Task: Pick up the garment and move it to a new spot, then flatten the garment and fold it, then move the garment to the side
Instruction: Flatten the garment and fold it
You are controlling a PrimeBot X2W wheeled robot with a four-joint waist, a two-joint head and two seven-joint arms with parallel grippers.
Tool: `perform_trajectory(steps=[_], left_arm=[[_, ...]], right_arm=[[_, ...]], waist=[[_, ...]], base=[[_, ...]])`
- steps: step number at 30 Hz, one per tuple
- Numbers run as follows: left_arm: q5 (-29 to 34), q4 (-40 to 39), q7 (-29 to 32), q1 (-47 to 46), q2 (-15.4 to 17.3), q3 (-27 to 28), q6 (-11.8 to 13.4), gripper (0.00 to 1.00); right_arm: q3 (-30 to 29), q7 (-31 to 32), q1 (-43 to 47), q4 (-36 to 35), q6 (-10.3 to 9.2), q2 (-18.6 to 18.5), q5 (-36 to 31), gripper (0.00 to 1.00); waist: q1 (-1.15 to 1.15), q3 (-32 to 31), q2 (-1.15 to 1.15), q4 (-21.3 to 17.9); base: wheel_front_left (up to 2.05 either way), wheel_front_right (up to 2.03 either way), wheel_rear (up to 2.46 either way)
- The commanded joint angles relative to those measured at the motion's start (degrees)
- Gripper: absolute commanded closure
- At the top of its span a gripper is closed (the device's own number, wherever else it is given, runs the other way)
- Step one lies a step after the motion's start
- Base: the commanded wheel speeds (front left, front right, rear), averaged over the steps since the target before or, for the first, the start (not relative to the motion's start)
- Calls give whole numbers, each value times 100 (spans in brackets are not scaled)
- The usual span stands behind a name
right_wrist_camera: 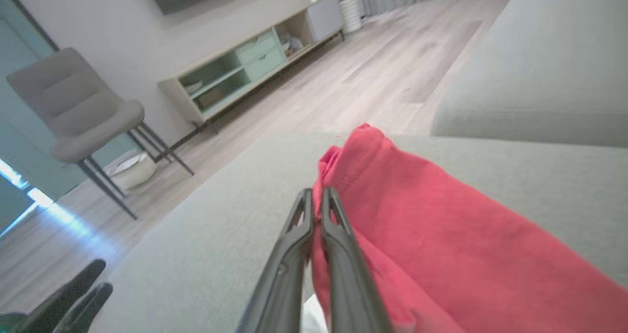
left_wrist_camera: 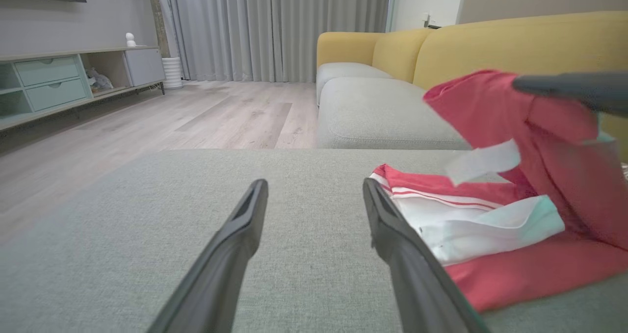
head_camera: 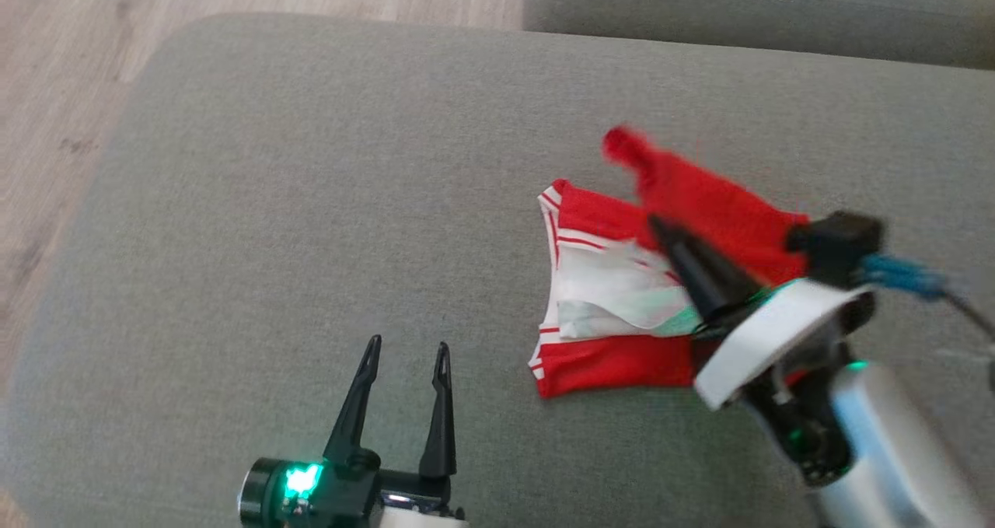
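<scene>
The garment (head_camera: 614, 361) is red with white stripes and a white inner side, lying partly folded on the grey cushion (head_camera: 311, 201), right of centre. My right gripper (head_camera: 657, 223) is shut on a red fold of it, holding that flap raised above the rest. The right wrist view shows its fingers (right_wrist_camera: 316, 193) pinched on the red cloth (right_wrist_camera: 417, 215). My left gripper (head_camera: 408, 349) stands open over bare cushion, left of the garment, nothing between its fingers. In the left wrist view the left gripper (left_wrist_camera: 314, 186) points past the garment (left_wrist_camera: 490, 220), whose lifted flap hangs under the right gripper's dark finger (left_wrist_camera: 564, 85).
Wooden floor (head_camera: 62, 85) lies beyond the cushion's left and far edges. A second grey cushion (head_camera: 738, 7) sits at the back right, with a yellow sofa back (left_wrist_camera: 490, 43) behind it. A low cabinet (left_wrist_camera: 59, 78) and a grey chair (right_wrist_camera: 73, 112) stand across the room.
</scene>
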Motion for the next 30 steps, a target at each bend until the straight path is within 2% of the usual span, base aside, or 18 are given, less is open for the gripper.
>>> perform_trajectory(steps=[1,6,7,8,9,13,18,24,30], left_arm=[[50,-131,-54,-154,-75,202,-30,0],[68,-74,-54,-175,-136,226,-93,0],[74,-66,-54,-181,-145,230,-102,0],[79,-60,-54,-186,-152,237,-110,0],[83,-54,-54,-188,-159,243,-118,0],[107,-60,-55,-161,-177,303,-117,0],[167,-135,-55,-36,-185,441,-96,0],[227,-222,-55,179,-187,632,-124,0],[219,-305,-55,411,-178,850,-152,0]], right_arm=[[204,-14,-202,-67,-4,56,-106,100],[790,-304,-186,718,-4,464,-177,100],[880,-390,-197,882,-4,543,-180,90],[953,-490,-212,1036,-4,619,-169,63],[1009,-587,-225,1184,-4,692,-145,0],[1101,-1198,-283,1453,-4,885,19,0],[776,-2098,-314,1439,-4,928,32,0],[-65,-2913,115,1458,-4,572,-85,0],[-839,-3084,779,1370,-4,235,-531,0]], waist=[[-1,46,0,85],[-1,51,0,205],[-1,50,0,224],[-1,44,0,238],[-1,32,0,252],[-1,-67,0,249],[-1,-294,0,77],[-1,-679,0,-249],[-1,-955,0,-553]], base=[[0,0,0],[0,0,0],[0,0,0],[0,0,0],[0,0,0],[0,0,0],[0,0,0],[0,0,0],[0,0,0]])
